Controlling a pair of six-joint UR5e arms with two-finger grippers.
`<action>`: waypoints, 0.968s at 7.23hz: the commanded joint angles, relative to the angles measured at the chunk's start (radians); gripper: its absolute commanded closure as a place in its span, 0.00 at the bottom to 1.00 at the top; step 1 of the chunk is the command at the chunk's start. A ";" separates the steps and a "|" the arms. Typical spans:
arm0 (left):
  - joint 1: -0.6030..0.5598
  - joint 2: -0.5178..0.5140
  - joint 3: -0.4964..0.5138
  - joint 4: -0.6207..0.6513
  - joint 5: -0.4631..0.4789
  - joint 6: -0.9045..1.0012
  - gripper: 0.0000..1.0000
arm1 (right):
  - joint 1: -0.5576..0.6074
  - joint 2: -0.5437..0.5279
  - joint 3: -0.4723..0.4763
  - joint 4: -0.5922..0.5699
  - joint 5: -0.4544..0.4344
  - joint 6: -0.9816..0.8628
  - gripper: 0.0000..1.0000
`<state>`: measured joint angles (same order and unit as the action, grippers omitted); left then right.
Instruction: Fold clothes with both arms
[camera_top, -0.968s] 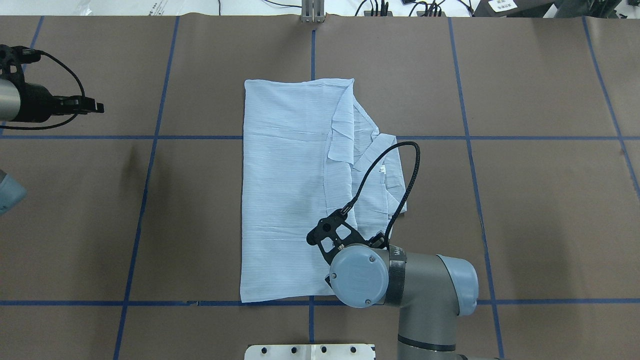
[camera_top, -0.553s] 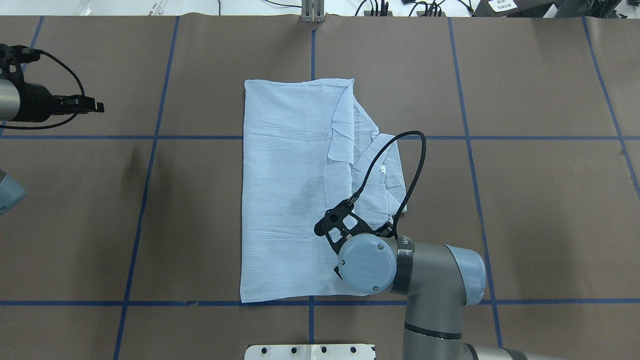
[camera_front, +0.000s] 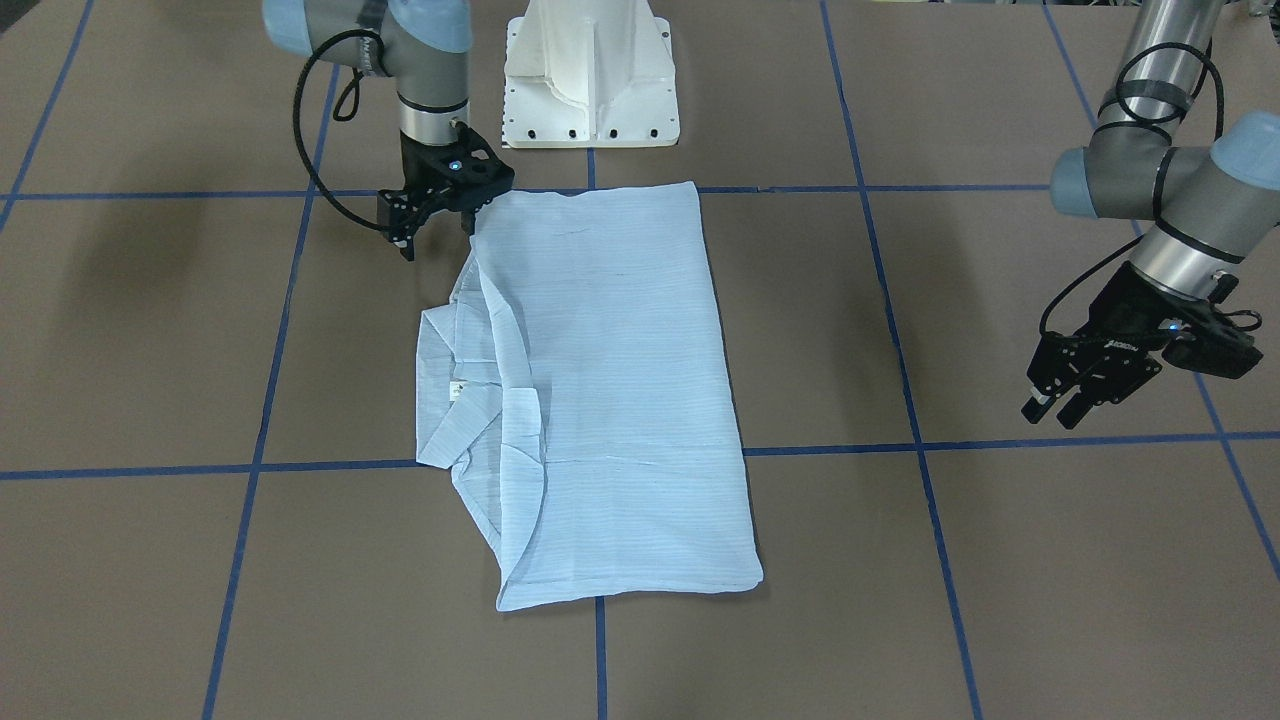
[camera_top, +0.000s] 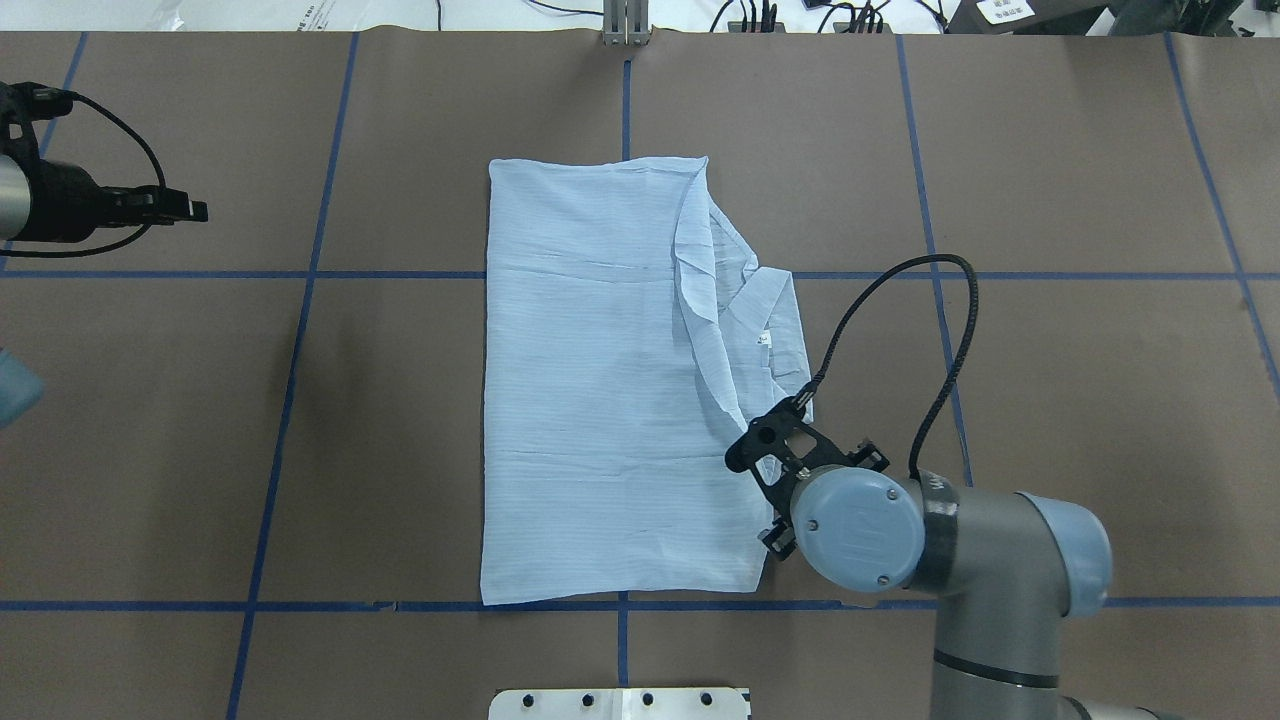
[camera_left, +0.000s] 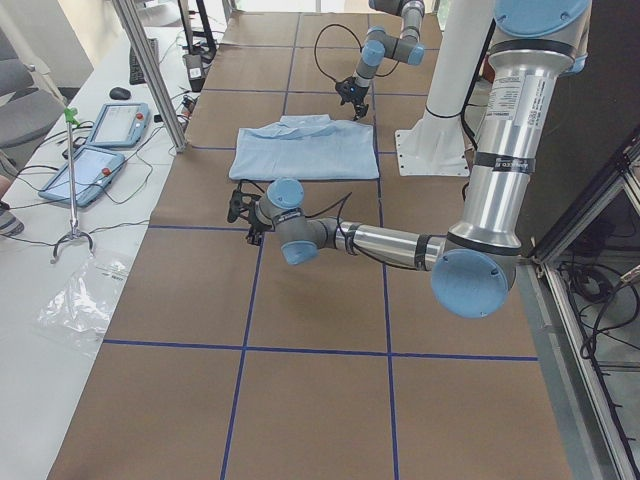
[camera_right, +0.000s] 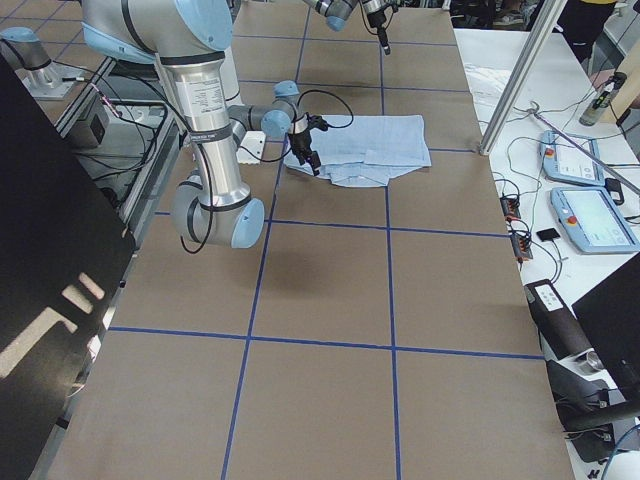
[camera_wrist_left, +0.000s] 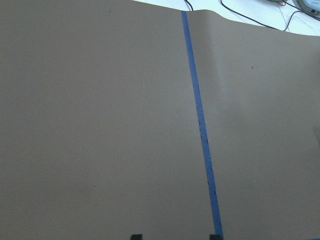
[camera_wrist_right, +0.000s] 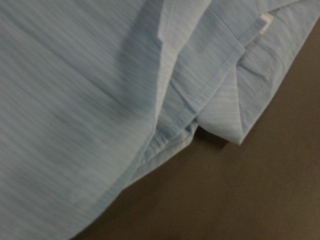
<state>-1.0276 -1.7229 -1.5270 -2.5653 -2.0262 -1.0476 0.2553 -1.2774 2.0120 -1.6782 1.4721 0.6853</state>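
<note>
The pale-blue shirt (camera_top: 590, 400) lies folded into a long rectangle in the middle of the brown table, and shows as well in the front view (camera_front: 620, 380). Its collar and small neck label (camera_top: 765, 340) stick out along its right side. My right gripper (camera_front: 437, 232) is open and holds nothing. It hovers just off the shirt's right edge near the robot-side corner; the wrist view shows layered fabric edges (camera_wrist_right: 200, 100) below it. My left gripper (camera_front: 1050, 412) is open and empty, far off to the left over bare table (camera_wrist_left: 125, 125).
The white pedestal base (camera_front: 590, 80) stands at the robot's edge of the table. Blue tape lines (camera_top: 300, 300) grid the brown cover. Tablets (camera_left: 120, 125) and cables lie on a side bench beyond the far edge.
My right arm has swung right, from above the shirt's near-right part to just off its right edge. The loose inner fold has shifted right with it. The left arm has barely moved.
</note>
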 joint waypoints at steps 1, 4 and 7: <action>0.001 0.003 -0.074 0.100 0.001 0.000 0.45 | 0.001 -0.088 0.072 0.002 -0.001 0.011 0.00; 0.001 0.003 -0.076 0.100 0.001 0.000 0.45 | -0.016 -0.059 0.071 0.006 0.013 0.182 0.00; 0.003 0.003 -0.073 0.100 0.001 0.000 0.45 | -0.097 0.065 0.048 0.006 0.042 0.707 0.00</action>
<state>-1.0258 -1.7196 -1.6016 -2.4652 -2.0248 -1.0477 0.1937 -1.2466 2.0654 -1.6759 1.5073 1.1713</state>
